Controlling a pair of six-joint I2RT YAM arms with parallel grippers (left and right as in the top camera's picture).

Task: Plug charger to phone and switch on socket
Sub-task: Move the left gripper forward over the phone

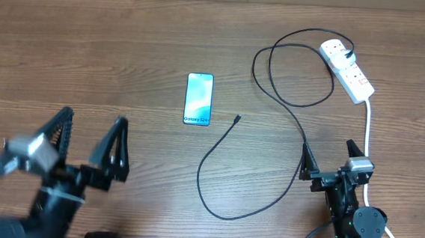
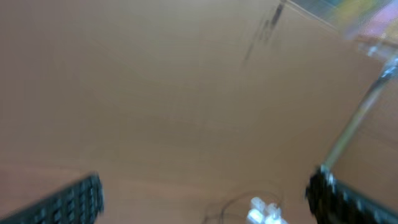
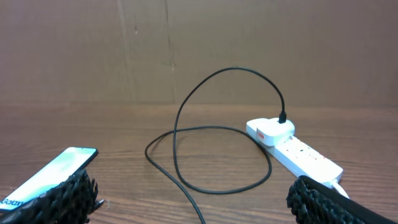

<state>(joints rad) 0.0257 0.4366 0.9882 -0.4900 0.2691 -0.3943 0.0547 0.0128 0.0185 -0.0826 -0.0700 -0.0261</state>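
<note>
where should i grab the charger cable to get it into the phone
Grip the charger just behind its small connector tip, coming straight down from above with the jaws across the cable. That end lies flat and free on the table, beside the phone; a hold near the tip should keep it steerable.

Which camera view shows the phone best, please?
The overhead view: the whole phone lies face up, unobstructed. The right wrist view shows it at a shallow angle, partly behind one of that arm's fingers. The blurred left wrist view shows no phone.
</note>
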